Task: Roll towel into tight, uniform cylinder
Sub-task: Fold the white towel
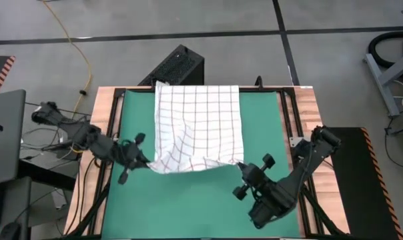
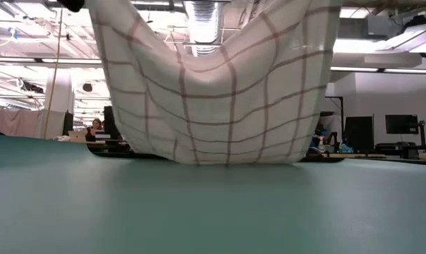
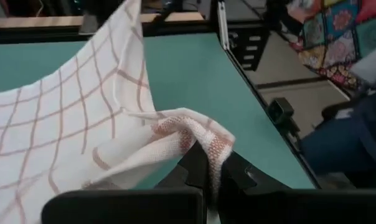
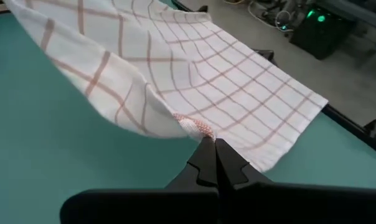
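Note:
The towel (image 1: 198, 123), white with a red-brown grid, lies on the green mat (image 1: 265, 133) with its far part flat and its far edge at the mat's far edge. Its near edge is raised and sags between my two grippers. My left gripper (image 1: 143, 160) is shut on the near left corner and my right gripper (image 1: 243, 167) is shut on the near right corner. In the low view the towel (image 2: 220, 92) hangs in a curve, and its lowest fold meets the mat. My left gripper (image 3: 210, 171) pinches the towel's near left corner (image 3: 200, 140) between its two fingers, coming from the table's left, slanting slightly down. The cloth is bunched there and drapes over the fingertips. That corner is lifted off the mat. My right gripper (image 4: 214, 146) pinches the towel's near right corner at its hem (image 4: 197, 127) between its two fingertips, slanting down from the table's near right. The corner is held above the mat, and the cloth runs away from it in a slack fold.
Bare green mat lies near the table's front edge (image 2: 213, 212) and on both sides of the towel. A black box (image 1: 178, 67) stands beyond the table's far edge. The wooden table frame (image 1: 308, 113) borders the mat. People sit in the room behind (image 2: 94, 128).

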`<act>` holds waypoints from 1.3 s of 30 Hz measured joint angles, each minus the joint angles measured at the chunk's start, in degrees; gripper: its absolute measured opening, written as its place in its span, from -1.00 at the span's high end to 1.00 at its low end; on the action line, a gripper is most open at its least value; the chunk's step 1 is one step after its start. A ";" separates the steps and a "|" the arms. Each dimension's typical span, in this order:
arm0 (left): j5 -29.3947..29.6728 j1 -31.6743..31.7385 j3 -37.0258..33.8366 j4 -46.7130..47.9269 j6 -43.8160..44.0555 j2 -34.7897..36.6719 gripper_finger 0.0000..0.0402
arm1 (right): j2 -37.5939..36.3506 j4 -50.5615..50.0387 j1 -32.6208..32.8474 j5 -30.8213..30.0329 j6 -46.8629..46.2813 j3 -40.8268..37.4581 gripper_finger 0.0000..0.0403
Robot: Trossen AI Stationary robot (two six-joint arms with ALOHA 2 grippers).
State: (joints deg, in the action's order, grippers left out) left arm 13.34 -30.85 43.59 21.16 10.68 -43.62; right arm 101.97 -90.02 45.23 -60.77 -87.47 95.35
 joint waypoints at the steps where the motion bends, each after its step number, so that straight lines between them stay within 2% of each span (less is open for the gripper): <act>1: 1.43 -1.76 0.00 -0.34 1.02 -1.42 1.00 | 0.00 0.01 0.53 0.03 -0.12 0.00 1.00; 7: 8.00 -10.81 0.00 3.19 16.12 -9.43 1.00 | 0.00 0.02 3.07 3.39 -3.26 0.00 1.00; 16: 5.94 -18.96 0.00 11.65 39.04 -17.48 1.00 | 0.05 0.00 6.50 12.07 -10.93 0.00 1.00; 20: 5.10 -21.73 0.25 11.25 42.25 -19.99 1.00 | 0.46 0.05 7.93 15.24 -14.89 0.00 1.00; 26: 0.80 -25.16 2.36 10.85 48.91 -22.89 1.00 | 0.46 0.26 9.83 22.13 -21.43 0.00 1.00; 30: 0.43 -26.51 3.47 10.85 51.22 -23.77 1.00 | 0.46 0.65 11.12 25.75 -24.28 0.00 1.00; 35: 0.39 -26.58 3.69 10.85 53.04 -23.86 1.00 | 0.46 0.80 11.70 26.27 -25.23 0.00 1.00; 39: -1.96 -26.58 3.69 10.04 57.73 -23.89 1.00 | 0.46 2.01 11.67 27.07 -25.25 0.00 1.00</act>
State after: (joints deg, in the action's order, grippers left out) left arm 11.38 -57.43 47.29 31.20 68.41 -67.51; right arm 102.43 -88.01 56.90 -33.70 -112.72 95.35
